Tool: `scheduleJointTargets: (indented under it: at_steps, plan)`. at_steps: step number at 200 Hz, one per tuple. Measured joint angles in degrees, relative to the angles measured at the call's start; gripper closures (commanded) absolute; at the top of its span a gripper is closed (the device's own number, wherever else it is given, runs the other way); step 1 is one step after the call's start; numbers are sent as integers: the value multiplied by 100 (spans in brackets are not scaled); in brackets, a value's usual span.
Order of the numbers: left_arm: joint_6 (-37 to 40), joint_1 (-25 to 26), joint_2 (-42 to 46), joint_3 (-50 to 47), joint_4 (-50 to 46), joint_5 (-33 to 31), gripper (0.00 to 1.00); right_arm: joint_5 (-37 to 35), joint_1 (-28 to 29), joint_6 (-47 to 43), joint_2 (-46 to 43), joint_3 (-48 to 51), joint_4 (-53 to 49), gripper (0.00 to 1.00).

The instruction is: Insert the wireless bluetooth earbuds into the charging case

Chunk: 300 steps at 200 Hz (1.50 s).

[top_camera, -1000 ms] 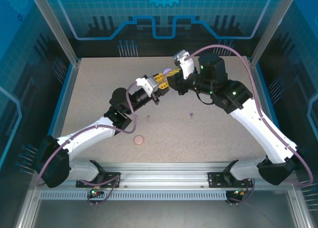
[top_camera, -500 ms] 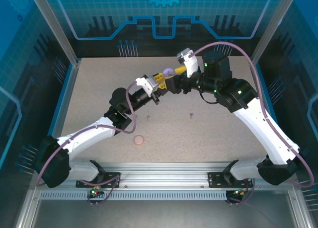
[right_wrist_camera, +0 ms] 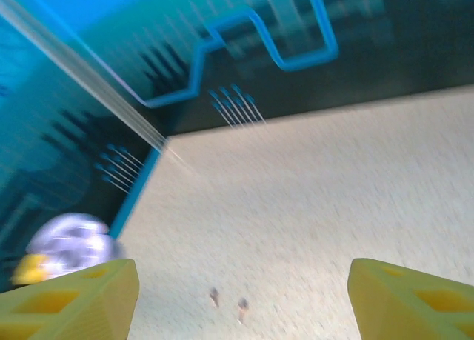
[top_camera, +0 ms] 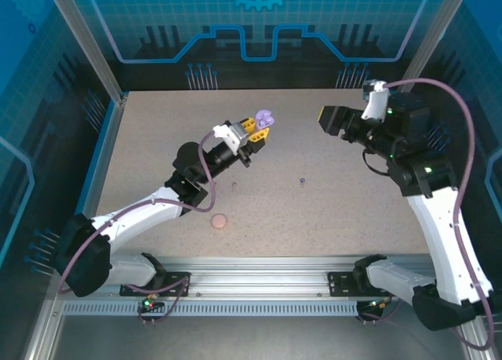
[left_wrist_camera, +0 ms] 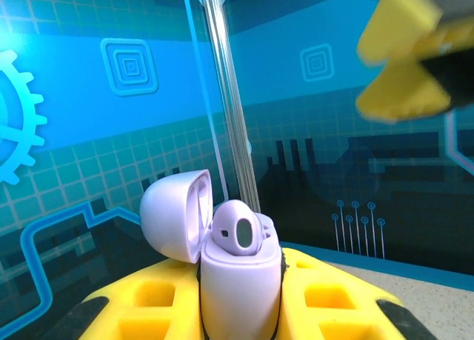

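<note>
Top external view: the left gripper is clamped on the lilac charging case, whose lid stands open. One bud sits inside it. The right gripper hangs well apart, fingers spread. Three loose earbuds lie on the table, their colours hard to tell. A round pink case lies nearer the arm bases.

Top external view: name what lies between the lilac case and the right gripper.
Nothing: bare table runs from the lilac case, clamped in the left jaws, to the right gripper.
</note>
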State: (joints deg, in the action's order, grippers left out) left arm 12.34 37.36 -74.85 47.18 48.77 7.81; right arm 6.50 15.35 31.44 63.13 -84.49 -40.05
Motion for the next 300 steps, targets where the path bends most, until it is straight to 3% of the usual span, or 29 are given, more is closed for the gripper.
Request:
scheduleJointTargets:
  at_steps: [64, 107, 149, 190, 300]
  plan:
    - [-42, 0, 74, -144, 83, -72, 100, -363, -28, 363, 1858, 1744, -229, 31]
    - [-105, 0, 90, -203, 127, -79, 100, -894, 197, 688, 2684, 1563, -369, 36]
    - [-175, 0, 92, -216, 175, -116, 100, -1182, 376, 894, 3786, 970, -424, 48]
    - [-188, 0, 107, -238, 221, -116, 100, -1379, 466, 931, 4686, 389, -562, 49]
    - [-188, 0, 109, -240, 302, -116, 100, -1534, 678, 929, 5224, 197, -754, 56]
